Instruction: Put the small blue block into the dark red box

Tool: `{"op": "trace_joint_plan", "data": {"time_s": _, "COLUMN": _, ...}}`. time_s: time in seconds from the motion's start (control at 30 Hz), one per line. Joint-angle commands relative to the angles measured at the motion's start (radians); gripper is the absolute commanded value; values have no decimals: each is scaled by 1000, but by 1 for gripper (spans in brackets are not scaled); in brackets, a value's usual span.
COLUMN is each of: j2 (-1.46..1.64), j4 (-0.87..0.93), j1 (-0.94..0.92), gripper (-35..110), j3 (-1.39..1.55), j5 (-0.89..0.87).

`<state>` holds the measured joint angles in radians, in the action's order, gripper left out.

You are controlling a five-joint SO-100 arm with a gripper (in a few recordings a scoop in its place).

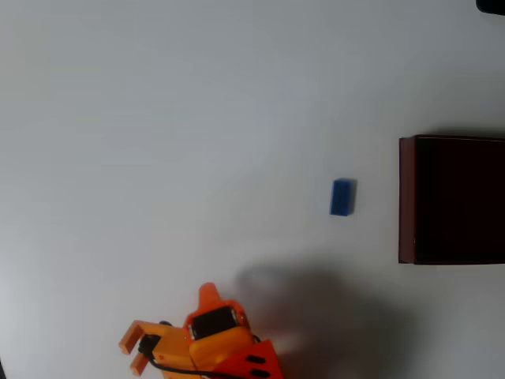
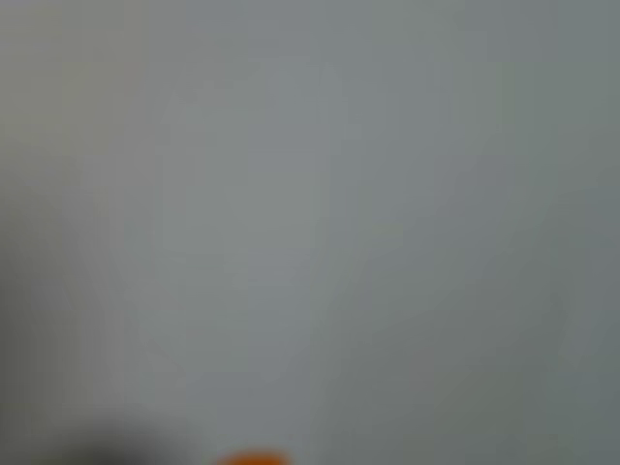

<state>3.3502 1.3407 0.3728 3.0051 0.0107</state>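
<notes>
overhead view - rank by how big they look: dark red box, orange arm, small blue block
1. The dark red box, largest, though the right edge of the picture cuts it off.
2. The orange arm, partly cut off at the bottom edge and possibly nearer the camera, so its size is unsure.
3. The small blue block, by far the smallest.

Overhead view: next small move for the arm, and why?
Probably swing the tool right and up in the overhead view, toward the small blue block. The block lies alone on the white table, just left of the dark red box and not touching it, while the orange arm sits at the bottom edge, well away. Nothing looks held, so approach comes before any grasp.
</notes>
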Motion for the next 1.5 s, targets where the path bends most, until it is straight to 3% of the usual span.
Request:
{"op": "trace_joint_plan", "data": {"time_s": 0.0, "j2": 6, "j4": 9, "j1": 20, "gripper": 0, "j3": 0, "j5": -5}}
{"op": "trace_joint_plan", "data": {"time_s": 0.57, "j2": 6, "j4": 5, "j1": -26, "gripper": 0, "j3": -9, "j5": -63}}
{"op": "trace_joint_plan", "data": {"time_s": 0.67, "j2": 8, "j4": -12, "j1": -44, "gripper": 0, "j3": -57, "j5": -196}}
{"op": "trace_joint_plan", "data": {"time_s": 0.77, "j2": 8, "j4": 23, "j1": -121, "gripper": 0, "j3": -61, "j5": -463}}
{"op": "trace_joint_plan", "data": {"time_s": 0.93, "j2": 8, "j4": -46, "j1": -259, "gripper": 15, "j3": -32, "j5": -838}}
{"op": "trace_joint_plan", "data": {"time_s": 1.03, "j2": -14, "j4": -92, "j1": -324, "gripper": 19, "j3": -86, "j5": -933}}
{"op": "trace_joint_plan", "data": {"time_s": 1.2, "j2": -387, "j4": -204, "j1": -453, "gripper": 21, "j3": -238, "j5": -1057}}
{"op": "trace_joint_plan", "data": {"time_s": 1.47, "j2": -1040, "j4": -147, "j1": -604, "gripper": 21, "j3": -670, "j5": -1169}}
